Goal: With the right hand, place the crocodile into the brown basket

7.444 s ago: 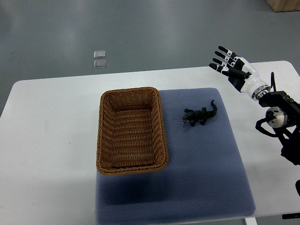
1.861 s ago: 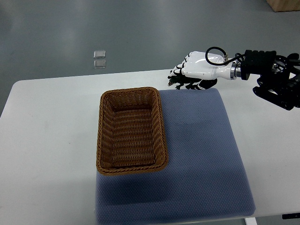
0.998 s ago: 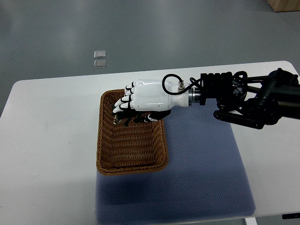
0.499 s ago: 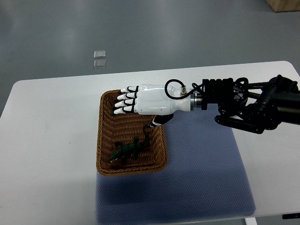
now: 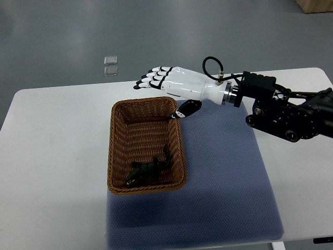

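So the right hand (image 5: 177,83) hovers above the far right corner of the basket (image 5: 112,151), palm down, holding nothing. Its fingers (image 5: 151,78) are stretched out flat and a bit fanned, pointing left past the basket's far rim. The thumb (image 5: 186,109) hangs down over that corner. The white wrist (image 5: 214,92) runs into a black forearm (image 5: 281,109), off to the basket's right.

Basket (image 5: 119,146) woven wicker — mat (image 5: 223,177) matt cloth.

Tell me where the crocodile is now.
In the top view, the crocodile lies inside the basket, across its near half, beside the blue mat.
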Available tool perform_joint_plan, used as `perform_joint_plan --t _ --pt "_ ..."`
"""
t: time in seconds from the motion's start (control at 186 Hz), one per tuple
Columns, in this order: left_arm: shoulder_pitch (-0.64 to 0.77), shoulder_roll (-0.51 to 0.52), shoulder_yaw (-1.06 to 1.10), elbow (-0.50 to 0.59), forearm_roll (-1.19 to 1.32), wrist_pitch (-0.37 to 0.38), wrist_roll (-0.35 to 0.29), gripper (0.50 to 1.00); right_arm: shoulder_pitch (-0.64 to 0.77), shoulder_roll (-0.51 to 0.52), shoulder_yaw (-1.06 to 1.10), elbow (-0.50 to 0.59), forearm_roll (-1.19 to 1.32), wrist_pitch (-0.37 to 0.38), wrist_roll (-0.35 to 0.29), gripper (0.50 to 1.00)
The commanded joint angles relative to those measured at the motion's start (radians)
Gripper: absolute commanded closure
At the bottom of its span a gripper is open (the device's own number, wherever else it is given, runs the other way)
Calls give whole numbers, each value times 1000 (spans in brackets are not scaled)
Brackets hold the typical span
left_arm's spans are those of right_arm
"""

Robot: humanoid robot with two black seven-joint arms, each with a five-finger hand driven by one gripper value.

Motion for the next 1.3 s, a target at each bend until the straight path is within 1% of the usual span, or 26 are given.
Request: perform_joint_plan --t 0.0,0.048,0.08,0.091,0.145,0.198,0.311,0.397,0.499,0.703,0.837,0.965,1.105,1.185,1.293 --pt "0 0 0 0 0 0 0 500 -29 -42 59 -19 185 98 0 576" --pt "0 0 0 0 0 0 0 500 -42 -54 82 -36 284 150 0 576" --pt "0 0 0 0 0 0 0 500 -54 -57 97 -54 380 204 0 576" --pt "0 0 0 0 0 0 0 500 -54 -57 97 -54 380 204 0 576" --pt "0 0 0 0 0 0 0 500 -69 -57 108 -88 512 257 0 576" --pt "0 0 0 0 0 0 0 500 -82 -57 108 -125 612 283 0 576" --pt "0 0 0 0 0 0 0 500 -112 -57 106 -185 827 306 0 576" --pt "0 0 0 0 0 0 0 500 -123 -55 106 -215 977 345 0 576" --pt "0 0 0 0 0 0 0 500 -131 -62 106 -248 1146 386 -45 576" --pt "0 0 0 0 0 0 0 500 -172 -80 116 -272 1356 395 -108 576" --pt "0 0 0 0 0 0 0 500 -233 -83 192 -272 1387 394 -121 574" --pt "0 0 0 0 0 0 0 500 -316 -69 355 -269 1358 397 -141 574" --pt "0 0 0 0 0 0 0 500 -381 -60 530 -264 1206 414 -187 574" --pt "0 0 0 0 0 0 0 500 -411 -52 599 -264 1129 420 -197 574" --pt "0 0 0 0 0 0 0 500 -437 -11 654 -266 1074 418 -198 574"
